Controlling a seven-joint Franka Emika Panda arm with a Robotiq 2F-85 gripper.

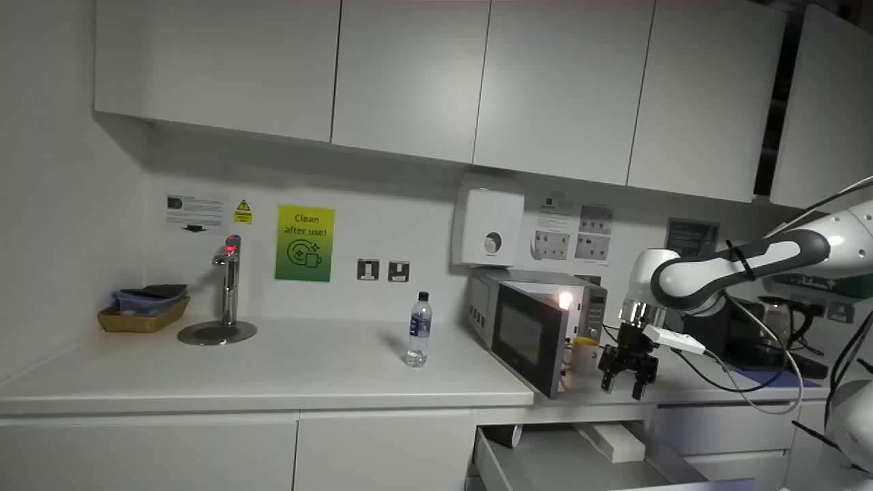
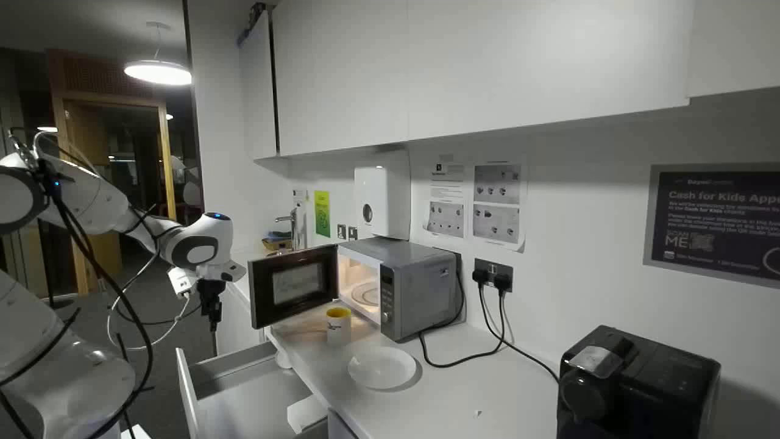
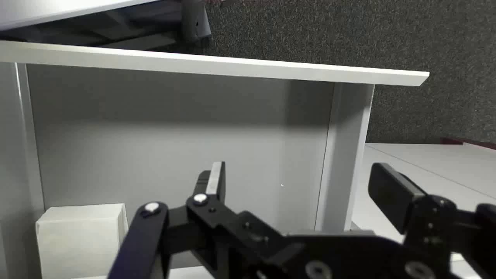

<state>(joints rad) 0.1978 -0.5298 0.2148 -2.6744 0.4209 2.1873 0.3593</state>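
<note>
One surface (image 2: 451, 402): m/wave (image 2: 420, 292) & mug (image 2: 339, 328) carried.
Drawer (image 3: 193, 155): pulled out below claw (image 1: 622, 393); rim could be clipped if claw's lowered off-ctr.
M/wave: door (image 2: 295, 286) swung wide; could be knocked by sideways swing.
Claw: jaws spread, nothing gripped.
Mug: nr door; could be tipped by same bump.
</note>
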